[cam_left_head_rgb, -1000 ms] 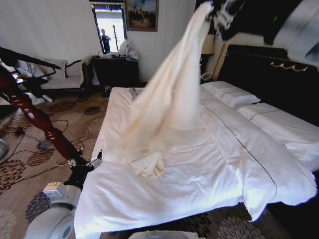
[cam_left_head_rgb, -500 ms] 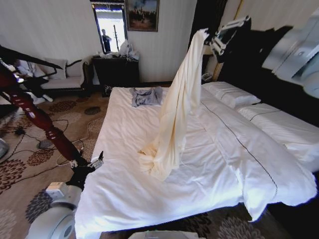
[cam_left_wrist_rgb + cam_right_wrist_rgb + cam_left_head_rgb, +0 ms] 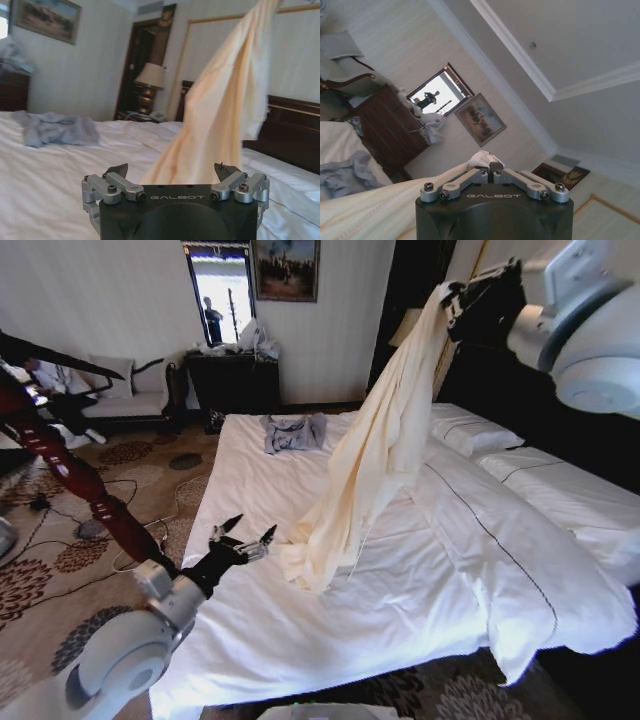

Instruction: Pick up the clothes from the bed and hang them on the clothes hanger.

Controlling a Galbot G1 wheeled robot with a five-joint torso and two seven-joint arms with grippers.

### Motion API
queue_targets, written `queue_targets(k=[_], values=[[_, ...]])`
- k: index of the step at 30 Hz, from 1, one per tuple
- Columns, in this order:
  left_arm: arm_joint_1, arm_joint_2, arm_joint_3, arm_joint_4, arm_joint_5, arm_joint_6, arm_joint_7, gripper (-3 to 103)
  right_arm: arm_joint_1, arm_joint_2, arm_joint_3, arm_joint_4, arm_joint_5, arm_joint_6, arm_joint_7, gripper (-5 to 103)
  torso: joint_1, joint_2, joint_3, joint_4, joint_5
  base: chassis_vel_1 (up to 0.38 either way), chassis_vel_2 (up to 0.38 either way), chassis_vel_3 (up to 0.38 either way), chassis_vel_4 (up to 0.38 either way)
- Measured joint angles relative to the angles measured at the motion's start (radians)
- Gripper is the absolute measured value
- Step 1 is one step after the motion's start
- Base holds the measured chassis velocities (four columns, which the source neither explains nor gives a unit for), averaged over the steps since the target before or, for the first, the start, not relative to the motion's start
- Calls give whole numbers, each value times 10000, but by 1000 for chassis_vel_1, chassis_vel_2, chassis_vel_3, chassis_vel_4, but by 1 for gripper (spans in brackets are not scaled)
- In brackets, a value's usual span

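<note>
One corner of the clothes (image 3: pixel 375 455) is all I have: my right gripper (image 3: pixel 449 297) is pinched tight on a small tuft of the cream fabric, held high over the bed (image 3: pixel 440 580), and in the right wrist view that tuft pokes out just past the closed fingertips (image 3: pixel 490 167). From that pinch the garment hangs down and away in one long drape, and its lower end is bunched on the white sheet, just ahead of my left gripper (image 3: pixel 243 530). That one hovers low over the near side of the mattress with its fingers spread wide and nothing between them; in the left wrist view the cloth (image 3: pixel 220 120) rises straight in front of the open jaws.

I judge the fabric thin, light and quite limp: it folds under its own weight and will swing with any quick move. A small pinch like mine could slip, so I would take the second hold with a good fold of cloth, not a bare edge, at the heap nearest the left gripper or along a seam such as collar or shoulder. A small grey-blue garment (image 3: pixel 293 432) lies further up the bed, well beyond the left gripper, and is not my concern
</note>
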Motion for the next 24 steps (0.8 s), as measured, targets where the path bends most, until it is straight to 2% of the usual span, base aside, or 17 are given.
queue_targets(k=[4,9,12,13,15,19,22,23,24], values=[[-62,-65,88,9,432,12,112,97,-59,249,-124,789,471,-71,130,0,1,0,1,5,1,0,0,0,0],[-741,-88,714,14,29,94,-40,97,-217,153,-136,1042,552,-90,291,0,-1,0,0,5,3,0,0,0,0],[-1897,10,1079,16,-1396,235,-215,98,-234,-175,-35,989,652,-74,338,0,0,-1,1,-2,-4,0,0,0,0],[-1897,10,1079,16,-1396,235,-215,98,-234,-175,-35,989,652,-74,338,0,0,-1,1,-2,-4,0,0,0,0],[-2223,392,957,18,-2000,277,-5,98,-190,-373,24,995,804,-40,372,0,1,-1,2,4,-1,0,0,0,0],[-2655,872,1079,18,-1746,185,310,97,-187,-515,96,1143,947,24,489,0,0,1,0,4,1,0,0,0,0],[-3737,926,2080,23,-1288,75,419,95,-192,-521,94,1210,994,37,558,0,-1,1,0,4,-2,0,0,0,0],[-3737,926,2080,23,-1288,75,419,95,-192,-521,94,1210,994,37,558,0,-1,1,0,4,-2,0,0,0,0],[-4328,840,2685,24,-1242,69,421,93,-190,-511,62,1210,995,39,570,0,0,1,1,3,-1,0,0,0,0]])
